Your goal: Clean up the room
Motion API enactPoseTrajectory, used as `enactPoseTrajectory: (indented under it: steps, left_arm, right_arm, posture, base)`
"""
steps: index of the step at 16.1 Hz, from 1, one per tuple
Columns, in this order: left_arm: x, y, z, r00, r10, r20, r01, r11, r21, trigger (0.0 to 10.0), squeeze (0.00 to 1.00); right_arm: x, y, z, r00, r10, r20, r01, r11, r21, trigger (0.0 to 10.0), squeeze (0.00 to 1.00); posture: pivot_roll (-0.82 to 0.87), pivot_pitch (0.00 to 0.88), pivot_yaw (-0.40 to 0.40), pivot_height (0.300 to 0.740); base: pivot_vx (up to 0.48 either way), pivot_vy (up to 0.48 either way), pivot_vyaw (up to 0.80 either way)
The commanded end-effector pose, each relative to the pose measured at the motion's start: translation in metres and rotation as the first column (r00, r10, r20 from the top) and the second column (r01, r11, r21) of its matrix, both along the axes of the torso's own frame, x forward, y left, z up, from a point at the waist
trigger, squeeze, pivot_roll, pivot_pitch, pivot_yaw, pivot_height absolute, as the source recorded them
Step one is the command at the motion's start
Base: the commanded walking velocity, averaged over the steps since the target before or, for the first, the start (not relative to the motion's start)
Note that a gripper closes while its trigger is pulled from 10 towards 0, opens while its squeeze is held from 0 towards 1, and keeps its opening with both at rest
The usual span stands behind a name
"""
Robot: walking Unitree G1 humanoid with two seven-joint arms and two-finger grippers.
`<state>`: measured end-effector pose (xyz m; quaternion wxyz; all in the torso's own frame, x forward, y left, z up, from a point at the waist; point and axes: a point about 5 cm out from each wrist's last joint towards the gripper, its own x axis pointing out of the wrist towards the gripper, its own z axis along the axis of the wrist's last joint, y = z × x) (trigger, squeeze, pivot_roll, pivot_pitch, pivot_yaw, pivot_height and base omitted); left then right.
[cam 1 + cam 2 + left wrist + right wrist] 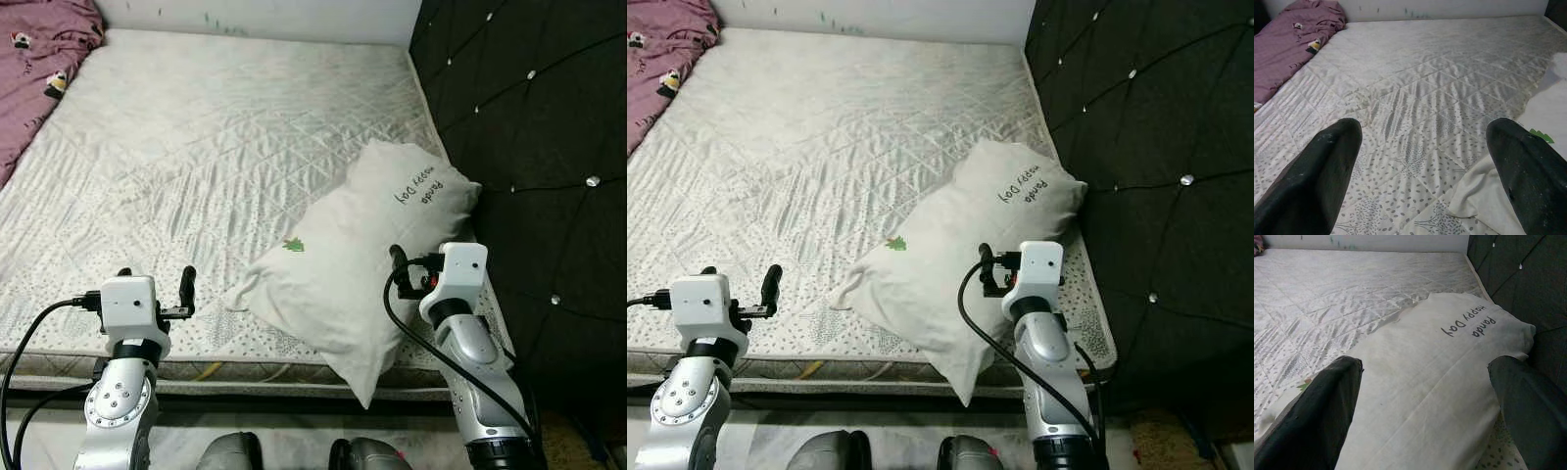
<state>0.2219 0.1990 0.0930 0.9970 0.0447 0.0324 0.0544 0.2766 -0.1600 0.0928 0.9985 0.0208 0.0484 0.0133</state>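
Right wrist view, pillow (1435,382) at mattress (196,147) edge, perhaps overhanging.

Head cameras look down over the mattress (216,147); both wrist cameras face along it, close above, sharing the pillow (1440,377)

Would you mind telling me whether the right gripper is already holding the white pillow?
No, the right gripper hovers above the white printed fabric pillow with its jaws spread wide and nothing between them.
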Motion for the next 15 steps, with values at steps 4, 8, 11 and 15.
enactPoseTrajectory:
  steps: [4,8,11,15]
  left_arm:
    - [-0.003,-0.0018,0.0019,1.0,0.001,0.007,-0.001,1.0,-0.003,10.0,0.0]
    - [-0.0049,-0.0024,0.0009,1.0,0.001,0.002,-0.001,1.0,-0.002,10.0,0.0]
    - [-0.0062,-0.0028,0.0001,1.0,0.005,-0.002,-0.005,1.0,-0.004,10.0,0.0]
    - [-0.0063,-0.0031,0.0,1.0,0.006,-0.004,-0.006,1.0,-0.005,10.0,0.0]
  right_arm:
    - [-0.002,-0.0027,0.0028,1.0,-0.003,0.003,0.003,1.0,-0.001,10.0,0.0]
    - [-0.0036,-0.0025,0.0021,1.0,0.007,-0.002,-0.007,1.0,-0.001,10.0,0.0]
    - [-0.0041,-0.0012,0.0022,1.0,0.022,-0.001,-0.022,1.0,-0.004,10.0,0.0]
    - [-0.0043,-0.0009,0.0025,1.0,0.031,0.002,-0.031,1.0,-0.003,10.0,0.0]
  posture:
    - [0.04,0.124,-0.044,0.74]
    - [0.04,0.126,-0.047,0.714]
    - [0.04,0.128,-0.051,0.674]
    - [0.04,0.129,-0.051,0.639]
  base:
    - [0.0,0.0,0.0]
    - [0.0,0.0,0.0]
    - [0.0,0.0,0.0]
    - [0.0,0.0,0.0]
